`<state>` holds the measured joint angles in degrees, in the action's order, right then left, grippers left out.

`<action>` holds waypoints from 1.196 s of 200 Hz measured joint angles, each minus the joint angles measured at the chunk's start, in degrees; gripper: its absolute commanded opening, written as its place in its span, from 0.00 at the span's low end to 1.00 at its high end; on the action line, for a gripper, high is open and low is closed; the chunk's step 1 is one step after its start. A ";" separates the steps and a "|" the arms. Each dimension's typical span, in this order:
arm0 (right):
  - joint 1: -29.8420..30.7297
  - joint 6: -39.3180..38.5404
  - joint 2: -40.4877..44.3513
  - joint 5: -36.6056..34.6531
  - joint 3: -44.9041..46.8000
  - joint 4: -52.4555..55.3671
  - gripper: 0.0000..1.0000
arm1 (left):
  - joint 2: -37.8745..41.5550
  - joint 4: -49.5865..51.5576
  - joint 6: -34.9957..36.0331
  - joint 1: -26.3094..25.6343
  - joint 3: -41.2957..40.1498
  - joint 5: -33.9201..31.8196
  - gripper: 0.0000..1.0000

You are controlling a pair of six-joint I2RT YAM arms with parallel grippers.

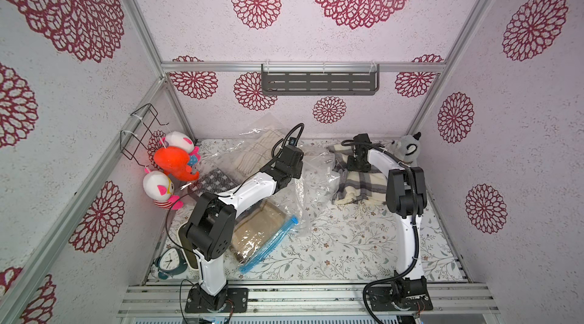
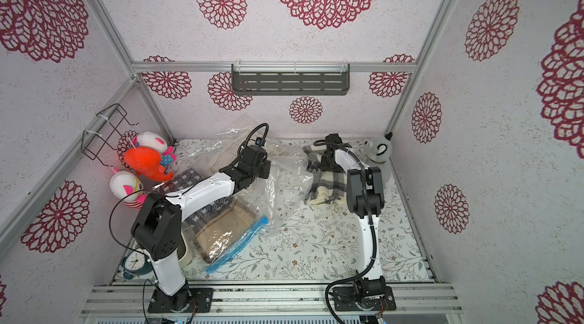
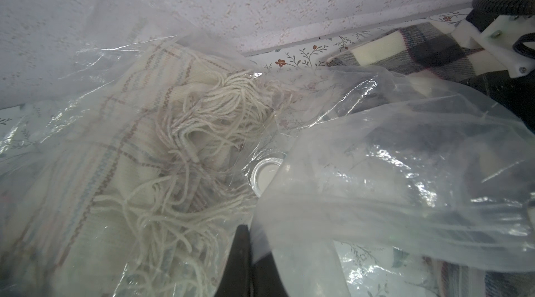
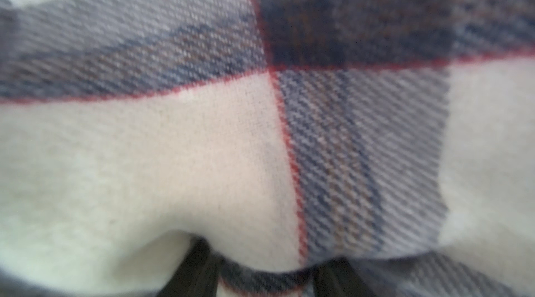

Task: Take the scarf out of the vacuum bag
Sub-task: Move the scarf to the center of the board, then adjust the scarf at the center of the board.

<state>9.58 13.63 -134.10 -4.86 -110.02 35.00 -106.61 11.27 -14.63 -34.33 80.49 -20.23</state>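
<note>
Cream-and-grey plaid wool scarf (image 1: 360, 182) lies crumpled on the floral-print tabletop (image 1: 347, 243) at the far right, just right of the crinkled clear plastic vacuum bag (image 1: 316, 164). The right gripper (image 4: 266, 255) presses into it, black fingers (image 4: 199, 266) straddling a fold; whether they pinch it I cannot tell. The left gripper (image 3: 250, 240) is clenched on the bag's film.

Bright, even light; blurred scarf (image 4: 173, 150) close-up

Glossy clear plastic vacuum bag (image 3: 390, 165), matt woven cloth scarf (image 4: 202, 150).
</note>
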 measured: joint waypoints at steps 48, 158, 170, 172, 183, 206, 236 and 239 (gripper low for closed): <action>0.20 1.92 15.28 -1.70 23.23 -10.78 0.53 | 0.00 0.11 0.00 0.00 0.00 0.00 0.00; -5.20 6.01 23.10 0.96 40.02 -21.38 0.51 | -0.70 1.53 -0.04 -0.31 1.88 0.52 0.00; -6.05 6.54 24.44 1.51 42.27 -23.17 0.50 | -0.70 1.51 -0.04 -0.46 1.88 0.61 0.00; -6.19 6.58 24.63 1.62 42.60 -23.41 0.50 | -0.70 1.51 -0.04 -0.48 1.88 0.63 0.00; -6.73 7.02 25.59 1.88 43.95 -24.11 0.50 | -0.70 1.53 -0.04 -0.63 1.88 0.66 0.00; -6.88 7.61 27.93 1.51 46.36 -24.61 0.50 | -0.66 1.62 0.00 -0.66 1.88 0.37 0.00; -5.35 8.09 31.85 -0.52 46.80 -20.22 0.51 | -0.42 2.21 0.07 -0.37 1.84 0.02 0.00; -5.20 8.09 31.98 -0.52 46.53 -19.80 0.51 | -0.33 2.29 0.07 -0.37 1.79 0.02 0.00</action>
<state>4.38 21.71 -102.13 -5.39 -63.48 15.20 -106.94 13.56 -14.57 -34.70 82.28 -20.21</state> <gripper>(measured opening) 0.507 0.050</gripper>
